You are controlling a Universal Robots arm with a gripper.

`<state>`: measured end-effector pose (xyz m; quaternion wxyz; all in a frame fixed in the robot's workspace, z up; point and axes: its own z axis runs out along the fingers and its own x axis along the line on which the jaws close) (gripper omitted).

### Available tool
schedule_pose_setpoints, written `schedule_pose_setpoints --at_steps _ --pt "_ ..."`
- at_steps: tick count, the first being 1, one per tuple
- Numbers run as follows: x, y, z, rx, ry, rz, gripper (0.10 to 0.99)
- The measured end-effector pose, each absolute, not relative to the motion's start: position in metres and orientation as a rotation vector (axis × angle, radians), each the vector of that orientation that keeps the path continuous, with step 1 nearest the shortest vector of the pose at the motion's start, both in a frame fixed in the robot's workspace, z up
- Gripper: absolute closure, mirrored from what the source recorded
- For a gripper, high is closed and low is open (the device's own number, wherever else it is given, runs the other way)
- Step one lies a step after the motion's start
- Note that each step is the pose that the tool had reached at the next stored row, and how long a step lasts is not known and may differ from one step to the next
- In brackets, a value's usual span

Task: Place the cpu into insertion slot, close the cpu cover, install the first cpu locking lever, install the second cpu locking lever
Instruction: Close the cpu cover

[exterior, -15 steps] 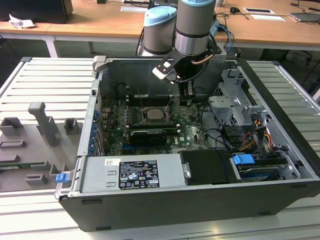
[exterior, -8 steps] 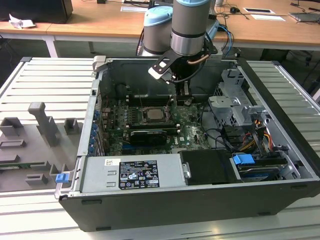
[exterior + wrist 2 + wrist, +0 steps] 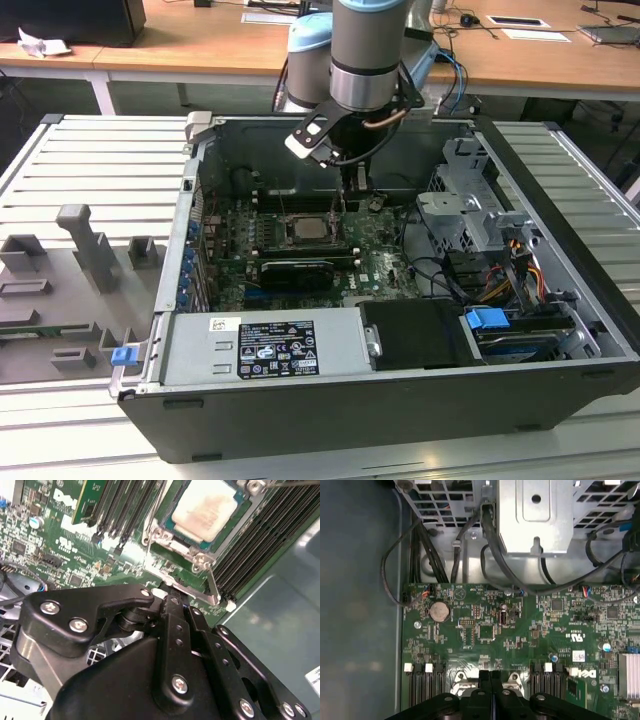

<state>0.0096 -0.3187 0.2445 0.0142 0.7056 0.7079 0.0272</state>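
At the middle of the circuit board [image 3: 485, 630], between the memory slots [image 3: 265, 535]: the chip [image 3: 205, 507] lies flat in its socket [image 3: 176, 544], pale top up; that step looks done.
Cover: the metal cover [image 3: 167, 534] still stands raised at the side of the socket by the gripper.
Levers: a wire lever [image 3: 214, 582] juts from the socket corner nearest the gripper; a second lever [image 3: 151, 510] runs along one side of the socket. Whether either is hooked cannot be told.
Gripper: the gripper [image 3: 170, 596] has its fingers pressed together, nothing seen between them, tip low at that socket corner, just beside the wire lever.
Setting: open computer case [image 3: 300, 410], board on its floor.
Left to do: by these views, closing the cover, then locking the levers.
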Motion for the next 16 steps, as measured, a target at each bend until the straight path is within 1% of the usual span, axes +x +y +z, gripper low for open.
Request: schedule_pose_setpoints --at_steps 5,10,16 --pt "-0.006 -0.319 0.242 2.197 2.204 0.085 0.98" --pt "-0.018 -0.318 0.229 2.196 2.205 0.085 0.98" --pt "-0.035 -0.318 0.228 2.191 2.211 0.087 0.98"
